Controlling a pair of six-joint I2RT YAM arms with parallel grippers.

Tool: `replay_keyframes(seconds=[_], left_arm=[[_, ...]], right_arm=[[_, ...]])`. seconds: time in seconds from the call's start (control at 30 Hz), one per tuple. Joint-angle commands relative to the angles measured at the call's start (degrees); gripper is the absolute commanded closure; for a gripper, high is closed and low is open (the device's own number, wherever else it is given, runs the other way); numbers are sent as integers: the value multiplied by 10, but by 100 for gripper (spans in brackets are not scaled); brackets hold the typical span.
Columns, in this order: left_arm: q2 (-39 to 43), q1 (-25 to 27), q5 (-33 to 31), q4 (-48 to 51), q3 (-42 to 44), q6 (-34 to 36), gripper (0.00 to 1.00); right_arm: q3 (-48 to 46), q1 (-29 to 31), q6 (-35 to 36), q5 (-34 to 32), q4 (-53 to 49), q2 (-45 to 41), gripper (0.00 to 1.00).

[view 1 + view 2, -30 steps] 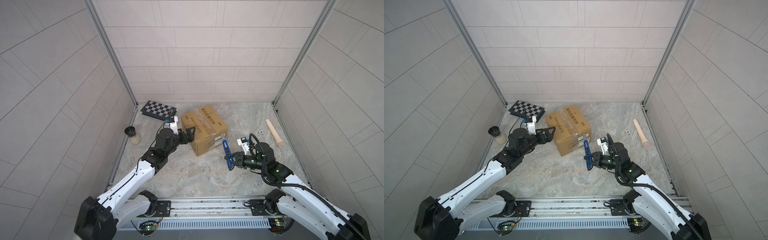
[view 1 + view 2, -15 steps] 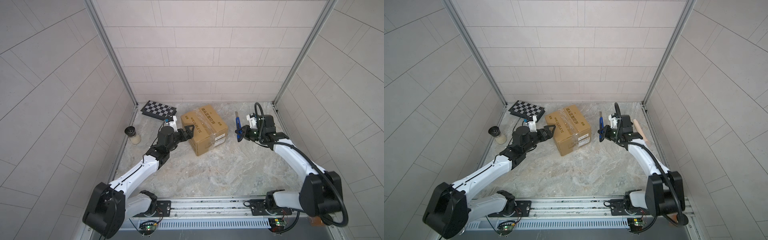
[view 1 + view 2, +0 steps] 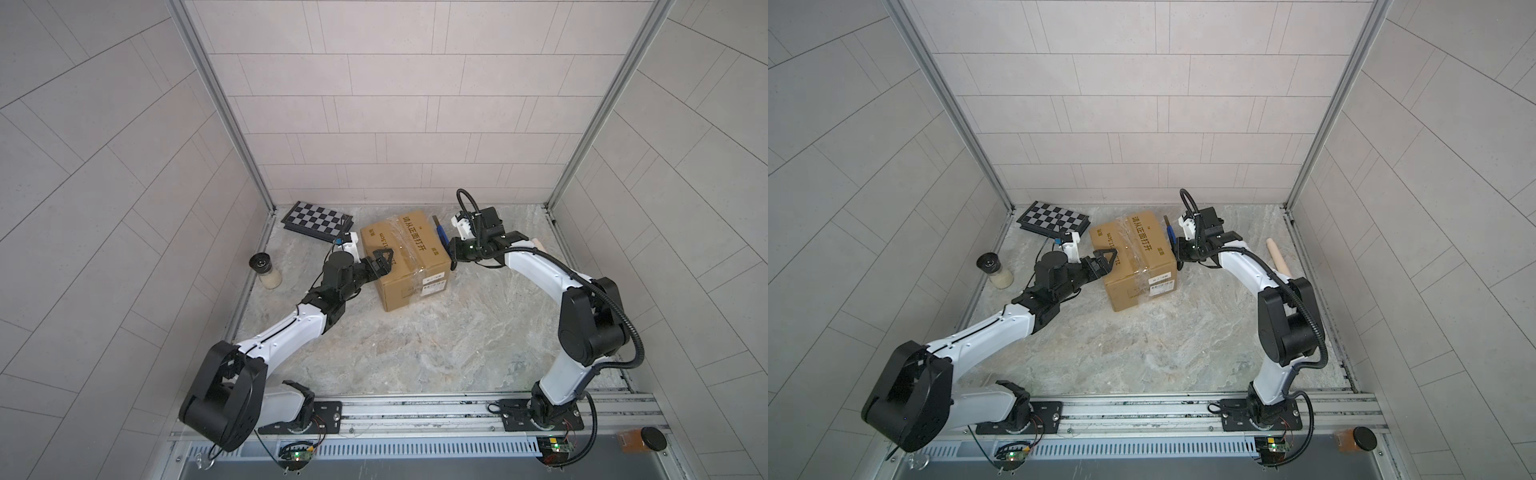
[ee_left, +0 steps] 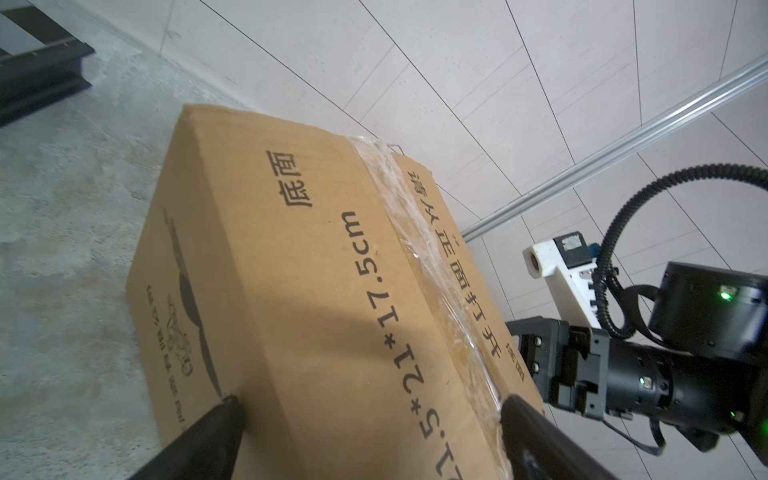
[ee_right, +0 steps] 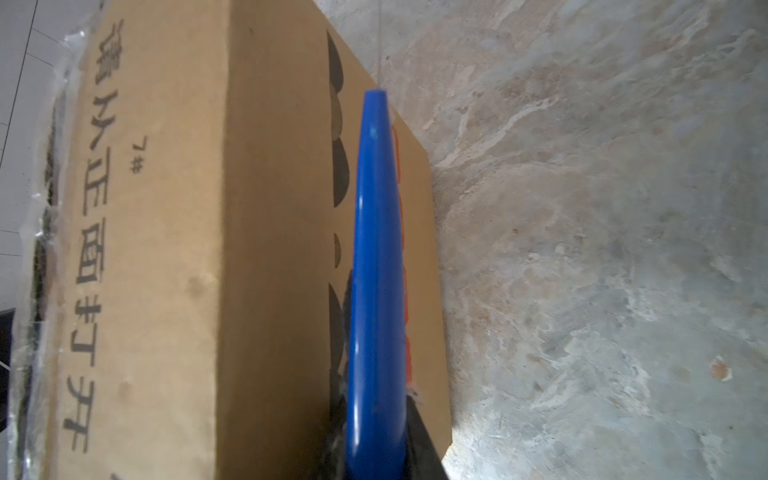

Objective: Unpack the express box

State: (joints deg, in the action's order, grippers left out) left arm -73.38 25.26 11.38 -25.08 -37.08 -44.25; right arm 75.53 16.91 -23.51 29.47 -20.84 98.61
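Note:
The express box (image 3: 405, 257) (image 3: 1133, 253) is a brown carton with black print and a clear tape seam, standing on the floor near the back wall. My left gripper (image 3: 383, 261) (image 3: 1106, 259) (image 4: 370, 405) is open and straddles the box's (image 4: 311, 270) upper left edge, one fingertip by the side face, the other by the tape. My right gripper (image 3: 453, 254) (image 3: 1179, 256) (image 5: 376, 457) is shut on a blue-handled cutter (image 3: 441, 235) (image 3: 1170, 232) (image 5: 376, 270). The cutter runs alongside the box's (image 5: 166, 249) right face, close to it.
A black-and-white checkered board case (image 3: 318, 220) (image 3: 1054, 218) lies at the back left. A jar with a black lid (image 3: 265, 270) (image 3: 994, 270) stands by the left wall. A wooden rolling pin (image 3: 1278, 257) lies at the right, behind my right arm. A metal rail (image 3: 415, 409) crosses the front.
My right arm has swung from the front middle of the floor to the box's right side, carrying the blue cutter. My left gripper has stayed open at the box's left edge.

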Motion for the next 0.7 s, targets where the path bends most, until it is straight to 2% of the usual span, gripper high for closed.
replay_keyframes(seconds=[0.0,0.4,0.57,0.67], left_arm=[[22,30,29,-21,25,-25,0],[179,125,-48,15,156,-102,0],[230,144,-71,58,186,-116,0],[273,143,-89,89,194,-111,0]], right_arm=[[-25,36,-12,30,19,-30,100],[-190,99,-102,9,89,-163,100],[-263,94,-133,-10,87,-237,100],[-302,51,-138,-11,63,-306,100]])
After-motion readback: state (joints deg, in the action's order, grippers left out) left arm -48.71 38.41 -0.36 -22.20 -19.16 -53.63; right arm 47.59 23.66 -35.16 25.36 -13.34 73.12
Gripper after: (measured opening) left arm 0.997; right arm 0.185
